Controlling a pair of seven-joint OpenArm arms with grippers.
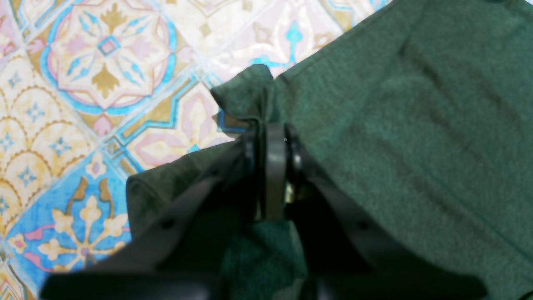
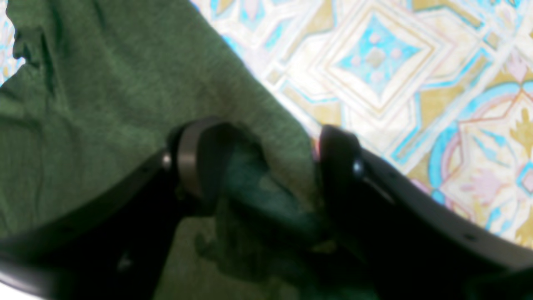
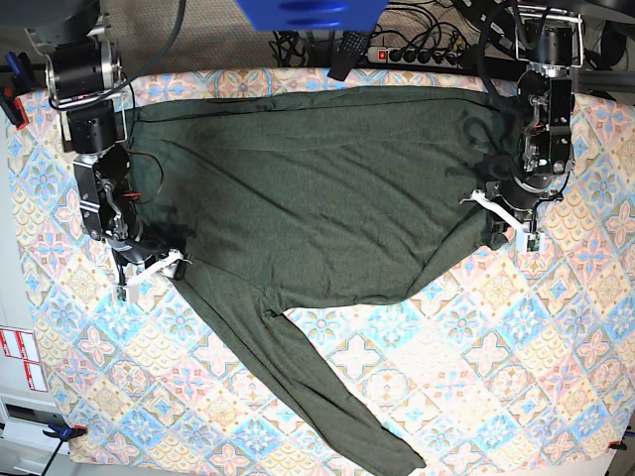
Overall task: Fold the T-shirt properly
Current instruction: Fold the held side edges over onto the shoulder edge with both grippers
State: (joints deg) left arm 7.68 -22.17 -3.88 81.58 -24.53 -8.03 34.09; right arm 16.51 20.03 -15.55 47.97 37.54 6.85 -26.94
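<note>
At the bottom of the base view one long sleeve [image 3: 317, 397] runs down toward the lower right. Above it the shirt [image 3: 327, 188] lies spread flat on the patterned cloth [image 3: 476, 397], its long way going left to right. The left gripper [image 1: 272, 141] is at the right edge, pinched tight on a bit of shirt. The right gripper [image 2: 266, 166] is at the left edge, its jaws wide apart with a lump of shirt between them, not squeezed. To fold, I think both edges must come toward the middle.
</note>
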